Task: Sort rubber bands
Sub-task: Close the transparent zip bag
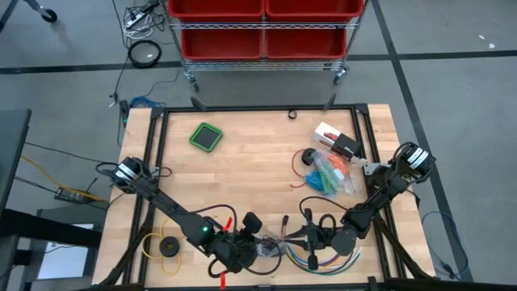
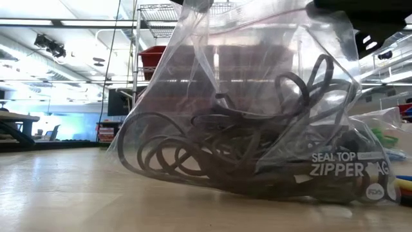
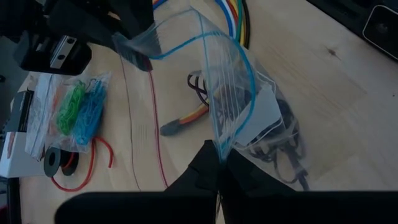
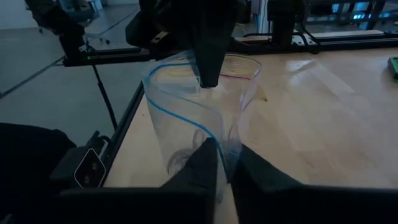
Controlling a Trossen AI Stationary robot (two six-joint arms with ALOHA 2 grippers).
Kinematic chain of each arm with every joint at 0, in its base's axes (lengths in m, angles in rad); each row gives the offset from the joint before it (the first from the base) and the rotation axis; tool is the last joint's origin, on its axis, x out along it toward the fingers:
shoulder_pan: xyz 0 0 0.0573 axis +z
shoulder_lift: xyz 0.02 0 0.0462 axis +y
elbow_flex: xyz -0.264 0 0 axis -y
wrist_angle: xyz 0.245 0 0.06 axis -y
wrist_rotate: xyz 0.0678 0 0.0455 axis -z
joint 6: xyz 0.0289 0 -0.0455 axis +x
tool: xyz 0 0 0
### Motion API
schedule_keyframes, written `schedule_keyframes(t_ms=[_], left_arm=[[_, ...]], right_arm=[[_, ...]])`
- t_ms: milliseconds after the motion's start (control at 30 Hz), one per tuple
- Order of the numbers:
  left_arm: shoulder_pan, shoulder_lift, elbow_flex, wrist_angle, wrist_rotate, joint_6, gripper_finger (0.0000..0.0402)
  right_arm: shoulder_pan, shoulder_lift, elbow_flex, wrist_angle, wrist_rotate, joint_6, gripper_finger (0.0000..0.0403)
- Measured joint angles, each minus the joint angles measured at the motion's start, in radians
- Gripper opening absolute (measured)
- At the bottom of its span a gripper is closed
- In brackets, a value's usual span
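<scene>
Wood-plank table (image 1: 242,170) in a black frame; grey floor and a wire rack of red bins (image 1: 262,28) beyond its far edge.

Left gripper (image 3: 219,163) at the near edge of the table, jaws pressed together, pinching one lip of a clear zipper bag (image 3: 249,99) at its blue-lined mouth. Right gripper (image 4: 222,163) close beside it, facing it from the other side, jaws nearly together on the opposite lip of the same bag; both grippers meet at the bag in the high view, left (image 1: 242,242), right (image 1: 311,236). Bag mouth held up and spread between the two grips.

Inside the held bag: a tangle of dark purple rubber bands (image 2: 244,148) lying in the bottom, which rests on the wood. Printed lettering on the bag's lower corner.

Remaining bands lie well apart from both grippers, toward the right side of the table: a green bunch (image 3: 70,107) and a blue bunch (image 3: 92,112) side by side inside a second clear bag (image 1: 333,174). Orange strands show at that bag's edge.

Multicoloured cables (image 1: 327,257) curve on the wood just beside the right gripper. Green square container (image 1: 206,136) sits alone toward the far left. Yellow ring with black disc (image 1: 166,245) at the near left corner.
</scene>
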Motion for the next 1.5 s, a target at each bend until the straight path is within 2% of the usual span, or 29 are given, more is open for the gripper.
schedule_keyframes(t_ms=[133, 567, 767, 867, 1000, 1167, 1500], left_arm=[[0.000, 0.000, 0.000, 0.000, 0.000, 0.000, 0.0008], [0.007, 0.000, 0.000, -0.058, 0.021, -0.066, 0.0008], [0.009, 0.000, 0.000, -0.066, -0.037, -0.100, 0.0010], [0.009, 0.000, 0.000, -0.033, -0.043, -0.096, 0.0028], [0.009, 0.000, 0.000, -0.025, -0.051, -0.113, 0.0074], [0.010, -0.009, 0.000, -0.129, -0.064, -0.156, 0.0127], [0.008, -0.044, 0.000, -0.236, -0.170, -0.255, 0.0137]], right_arm=[[0.000, 0.000, 0.000, -0.001, -0.001, -0.012, 0.0005], [0.013, 0.000, 0.000, -0.013, 0.054, -0.012, 0.0001], [0.040, 0.000, 0.000, -0.025, 0.101, 0.000, 0.0000], [0.047, 0.000, 0.000, -0.025, 0.102, 0.006, 0.0000], [0.054, 0.000, 0.000, -0.026, 0.104, 0.007, 0.0000], [0.061, 0.000, 0.000, -0.027, 0.106, 0.008, 0.0000], [0.061, 0.000, 0.000, -0.028, 0.106, 0.014, 0.0000]])
